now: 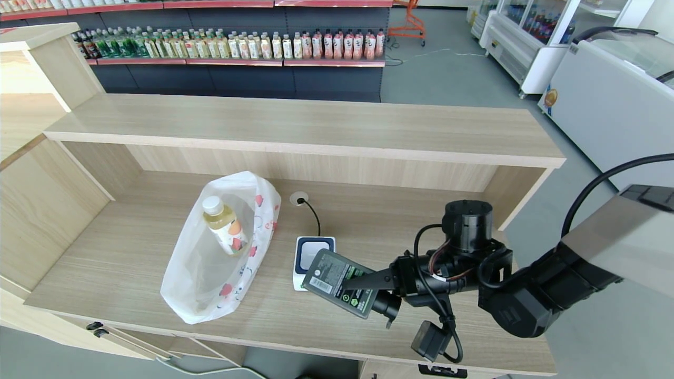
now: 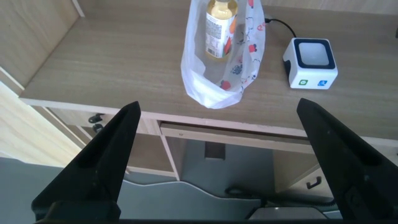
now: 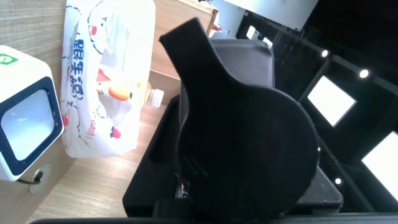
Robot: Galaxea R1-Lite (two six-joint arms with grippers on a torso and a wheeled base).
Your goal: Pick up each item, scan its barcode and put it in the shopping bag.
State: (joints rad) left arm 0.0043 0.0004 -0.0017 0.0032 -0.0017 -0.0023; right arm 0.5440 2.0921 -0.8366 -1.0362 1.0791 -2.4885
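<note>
My right gripper (image 1: 371,295) is shut on a dark pump bottle with a white barcode label, held tilted just above the front of the white scanner (image 1: 315,246). In the right wrist view the pump bottle hides the fingers, with the scanner (image 3: 25,130) and the bag (image 3: 112,81) beyond it. The white shopping bag (image 1: 200,284) lies on the counter left of the scanner, a tea bottle (image 1: 226,223) inside. My left gripper (image 2: 217,168) hangs open and holds nothing, out in front of the counter's front edge, facing the bag (image 2: 211,87), bottle (image 2: 219,28) and scanner (image 2: 311,62).
The wooden counter (image 1: 131,247) has a raised ledge (image 1: 295,126) along the back and side walls. The scanner's black cable runs to a grommet hole (image 1: 299,198). Drawers sit under the front edge. Shelves of bottles and freezers stand in the shop behind.
</note>
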